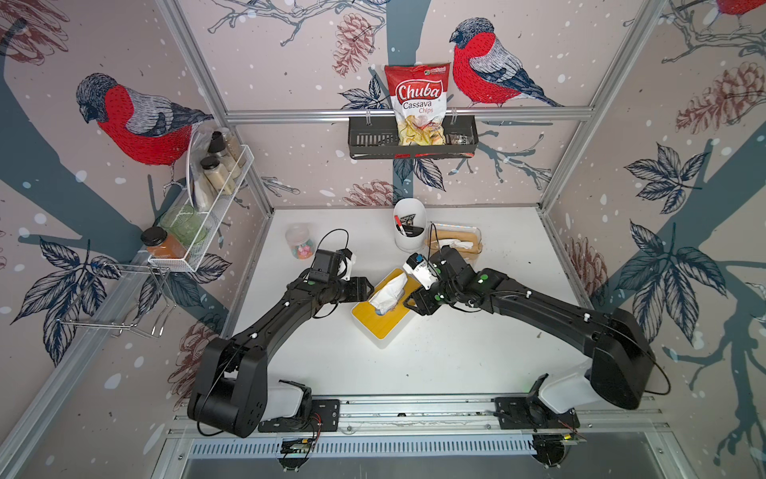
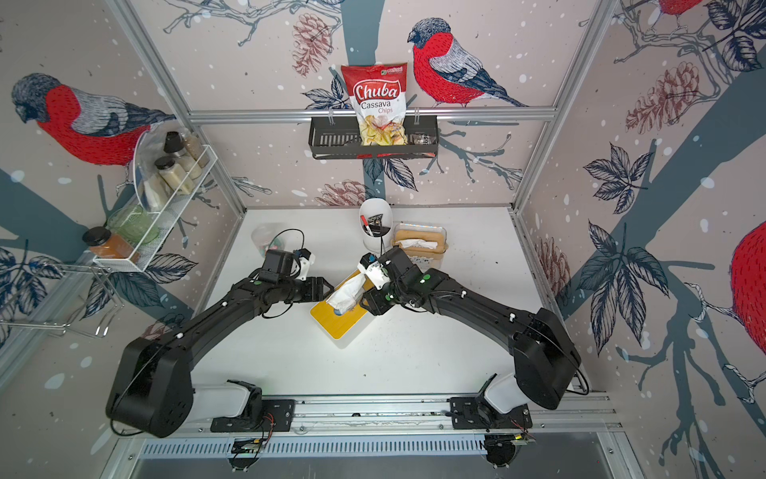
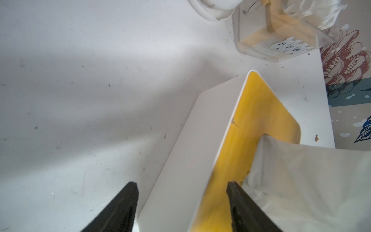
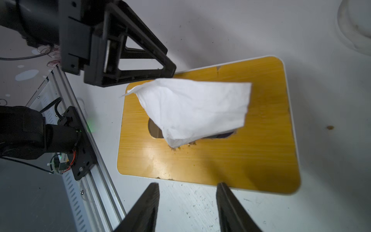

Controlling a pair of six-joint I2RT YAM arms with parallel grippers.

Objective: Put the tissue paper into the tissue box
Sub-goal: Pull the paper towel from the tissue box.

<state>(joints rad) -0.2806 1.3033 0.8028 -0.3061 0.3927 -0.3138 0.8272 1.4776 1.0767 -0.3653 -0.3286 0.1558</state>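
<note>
- Nearest us in the right wrist view, the right gripper (image 4: 187,184) has its jaws parted with nothing between them. It hangs just off one long edge of the tissue box (image 4: 261,156).
- The tissue paper (image 4: 196,108) is a creased white sheet. Its lower end sits in the slot of the box's yellow wood-grain top, and most of it stands out above.
- The white-walled box lies diagonally in the middle of the table (image 1: 456,352).
- The left gripper (image 3: 181,182) has its jaws spread wide astride the box's opposite upper edge, with no grip that we can see. One finger lies over the top, just beside the tissue.
- Farther back, apart from the box, stand a white cup (image 1: 409,226), a clear container (image 1: 456,242) and a candy jar (image 1: 299,241).
</note>
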